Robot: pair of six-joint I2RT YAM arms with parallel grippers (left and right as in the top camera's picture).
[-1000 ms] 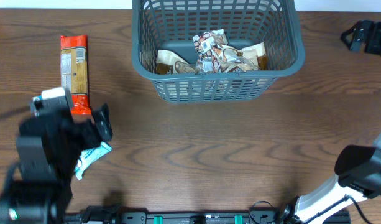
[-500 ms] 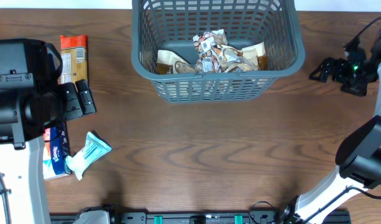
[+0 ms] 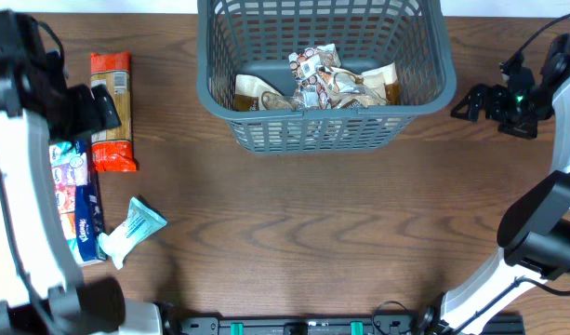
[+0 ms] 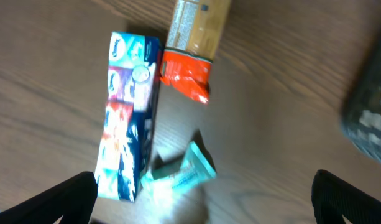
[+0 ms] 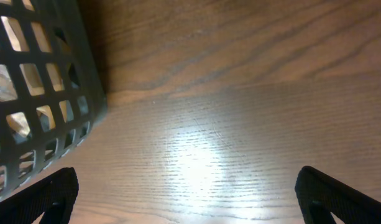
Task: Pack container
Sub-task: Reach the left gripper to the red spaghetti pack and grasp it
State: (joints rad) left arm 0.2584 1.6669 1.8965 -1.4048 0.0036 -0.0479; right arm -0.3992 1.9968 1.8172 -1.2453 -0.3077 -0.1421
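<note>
The container (image 3: 314,132) is sitting at the table's far middle, long axis running left to right, snack packs (image 3: 317,79) lying inside. The right gripper (image 3: 470,102) is hovering just beside its right wall, spread wide and empty. The left gripper (image 3: 100,107), equally wide, is hanging over the pasta pack (image 3: 112,140), with the container to its right. A second ago it was covering the tissue pack (image 3: 72,200).

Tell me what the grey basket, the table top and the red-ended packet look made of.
The grey basket: moulded plastic by the look, matt, with an even slotted lattice and a rolled rim. The table top: wood or wood-look laminate, dark brown grain with a soft sheen; which one I cannot tell. The red-ended packet: probably thin plastic film, printed, crinkled at the end.
</note>
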